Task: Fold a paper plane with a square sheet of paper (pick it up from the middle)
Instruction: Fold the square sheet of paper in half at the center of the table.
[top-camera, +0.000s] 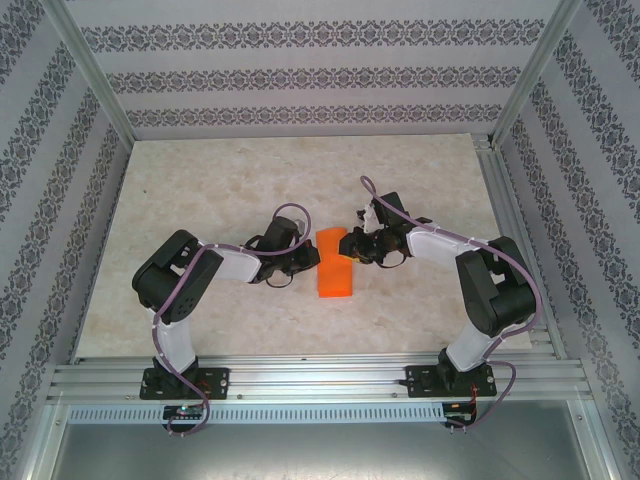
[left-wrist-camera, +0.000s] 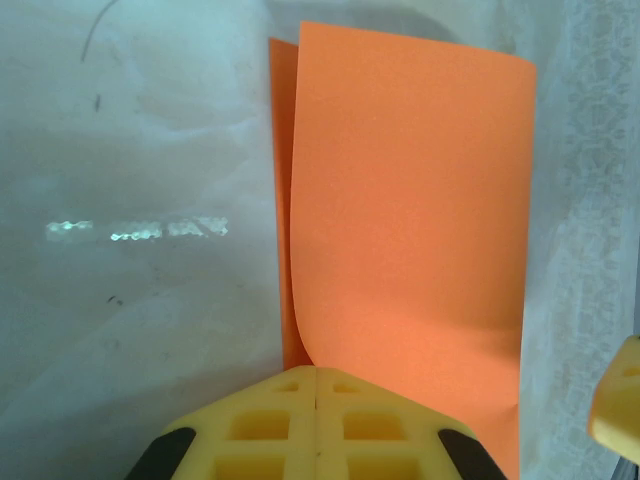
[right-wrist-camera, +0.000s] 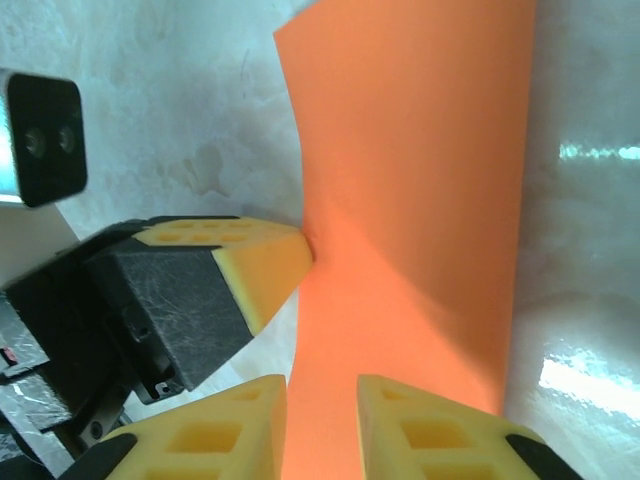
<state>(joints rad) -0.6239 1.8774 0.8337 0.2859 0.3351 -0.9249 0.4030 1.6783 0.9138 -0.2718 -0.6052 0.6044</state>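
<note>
The square sheet of paper (top-camera: 335, 268), bright orange, sits at the table's middle, folded over on itself with its upper layer bowed up (left-wrist-camera: 410, 220). My left gripper (top-camera: 312, 258) meets it from the left. Its yellow fingertips (left-wrist-camera: 316, 372) are pressed together, pinching the paper's near edge where the two layers join. My right gripper (top-camera: 352, 250) comes in from the right. Its two yellow fingers stand apart (right-wrist-camera: 322, 400) with the orange paper (right-wrist-camera: 420, 200) running through the gap. The left gripper's fingers (right-wrist-camera: 265, 265) touch the paper's edge in the right wrist view.
The pale marbled table (top-camera: 200, 200) stretches wide around the paper. An aluminium rail (top-camera: 320, 375) runs along the near edge by the arm bases, and patterned walls with metal posts (top-camera: 95, 75) close in the sides and back.
</note>
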